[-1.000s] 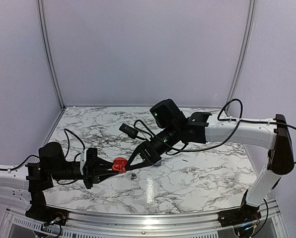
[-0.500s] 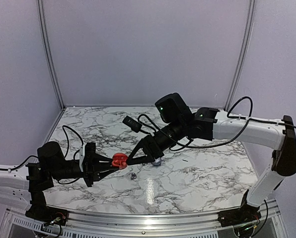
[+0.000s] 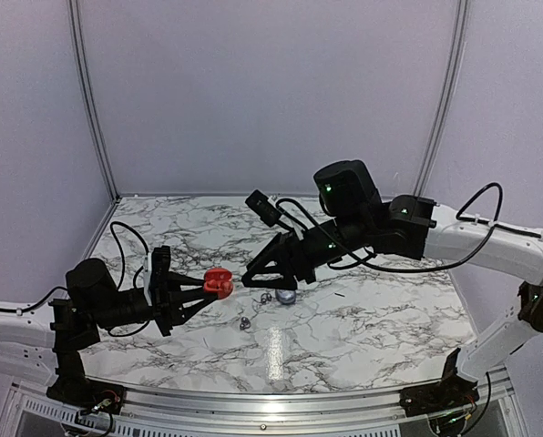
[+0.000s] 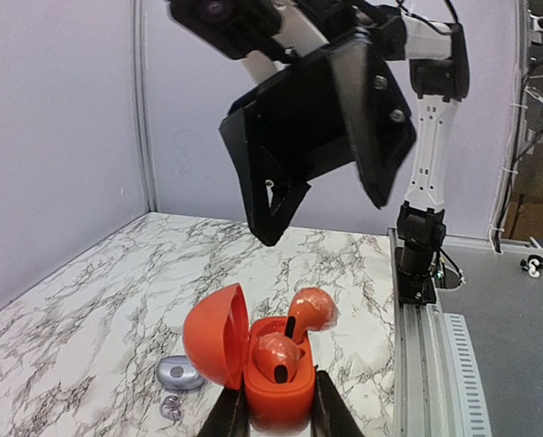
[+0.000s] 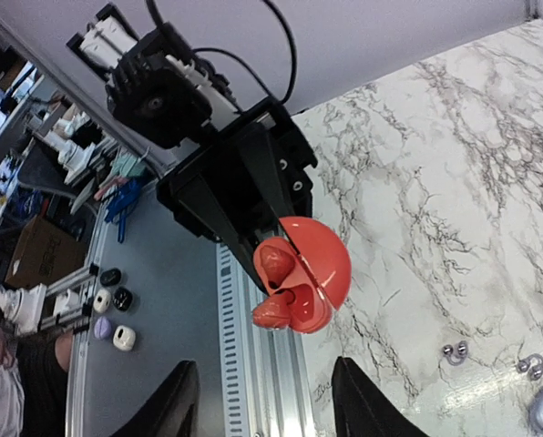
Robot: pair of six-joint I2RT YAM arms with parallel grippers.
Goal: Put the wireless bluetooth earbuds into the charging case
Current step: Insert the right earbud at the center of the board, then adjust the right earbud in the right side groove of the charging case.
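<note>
My left gripper point(image 4: 279, 411) is shut on the base of a red charging case point(image 4: 276, 378), held above the table with its lid point(image 4: 215, 346) hinged open. One red earbud point(image 4: 276, 357) lies in a well. A second red earbud point(image 4: 312, 309) stands tilted, half out of the other well. My right gripper point(image 5: 267, 401) hangs open a short way from the case point(image 5: 308, 273), touching nothing. In the top view the right gripper point(image 3: 253, 277) sits just right of the case point(image 3: 219, 283).
A silvery-grey case point(image 3: 285, 296) lies on the marble table point(image 3: 363, 328), with two small silvery earbuds point(image 3: 265, 297) point(image 3: 245, 322) near it. An aluminium rail point(image 5: 253, 382) runs along the table's near edge. Several small cases point(image 5: 112, 319) lie beyond it.
The right gripper has opened and drawn back to the right, leaving the second red earbud at the case. The left gripper has lifted the case slightly.
</note>
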